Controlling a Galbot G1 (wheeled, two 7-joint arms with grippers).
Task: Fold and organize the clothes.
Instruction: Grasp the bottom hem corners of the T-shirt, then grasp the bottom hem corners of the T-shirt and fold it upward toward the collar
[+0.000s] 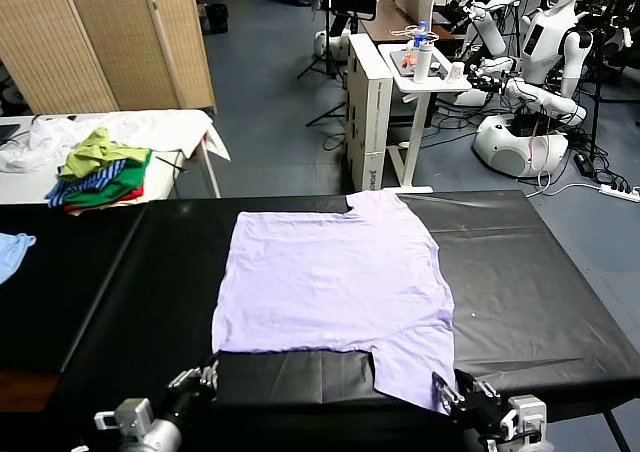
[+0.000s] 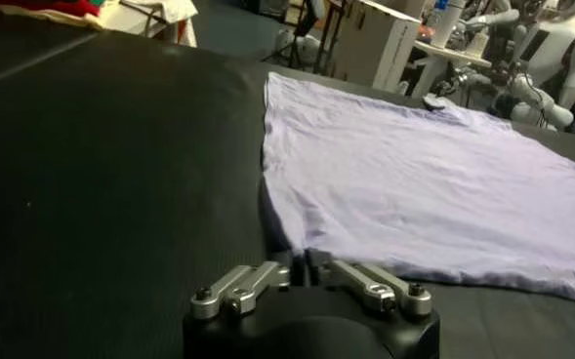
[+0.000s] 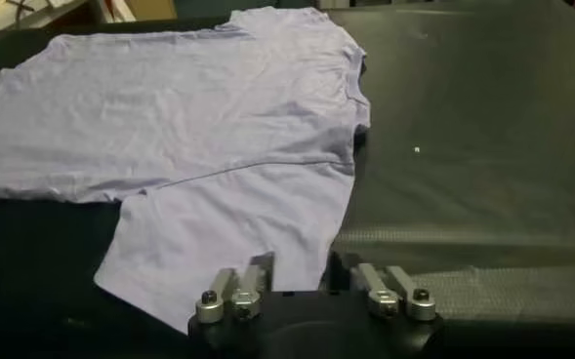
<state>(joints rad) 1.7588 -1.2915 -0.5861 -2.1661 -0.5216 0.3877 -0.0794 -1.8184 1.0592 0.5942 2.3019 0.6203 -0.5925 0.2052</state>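
The clothes, one light lavender T-shirt (image 1: 335, 272), lie spread flat on the black table (image 1: 530, 292). My left gripper (image 1: 208, 374) is at the shirt's near left corner. In the left wrist view its fingers (image 2: 302, 265) are pressed together on the corner of the T-shirt (image 2: 414, 185). My right gripper (image 1: 447, 390) is at the near right sleeve. In the right wrist view its gripper (image 3: 299, 273) straddles the sleeve hem of the T-shirt (image 3: 199, 107), jaws a little apart with fabric between them.
A green, yellow and striped pile of garments (image 1: 100, 172) sits on a white table at the far left. A light blue garment (image 1: 12, 250) lies at the black table's left edge. A white cart (image 1: 420, 72) and other robots stand behind the table.
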